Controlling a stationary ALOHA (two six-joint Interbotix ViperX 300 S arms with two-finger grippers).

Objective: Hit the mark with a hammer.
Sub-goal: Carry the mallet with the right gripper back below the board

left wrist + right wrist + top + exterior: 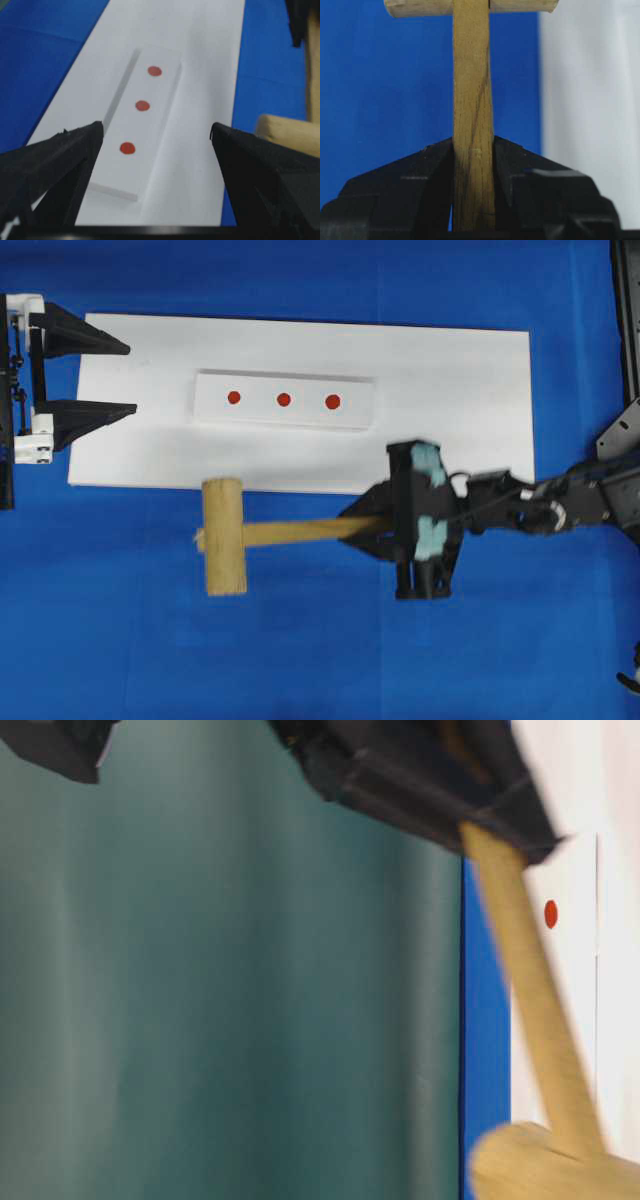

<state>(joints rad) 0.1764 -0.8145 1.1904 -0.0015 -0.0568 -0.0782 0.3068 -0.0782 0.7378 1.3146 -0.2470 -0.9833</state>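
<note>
Right gripper [372, 528] holds hammer [250, 534] level, head pointing left.

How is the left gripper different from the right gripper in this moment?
The left gripper is open and empty; the right gripper is shut on the hammer handle. The left gripper sits at the white board's left end; the right gripper is over the blue cloth. Both have black fingers.

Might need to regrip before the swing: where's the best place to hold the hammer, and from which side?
Grip the hammer on its handle, toward the free end, coming along the handle from the end away from the head. The handle is flat and narrow enough for the jaws; the head is thick and round. The right gripper is shut on it just that way.
</note>
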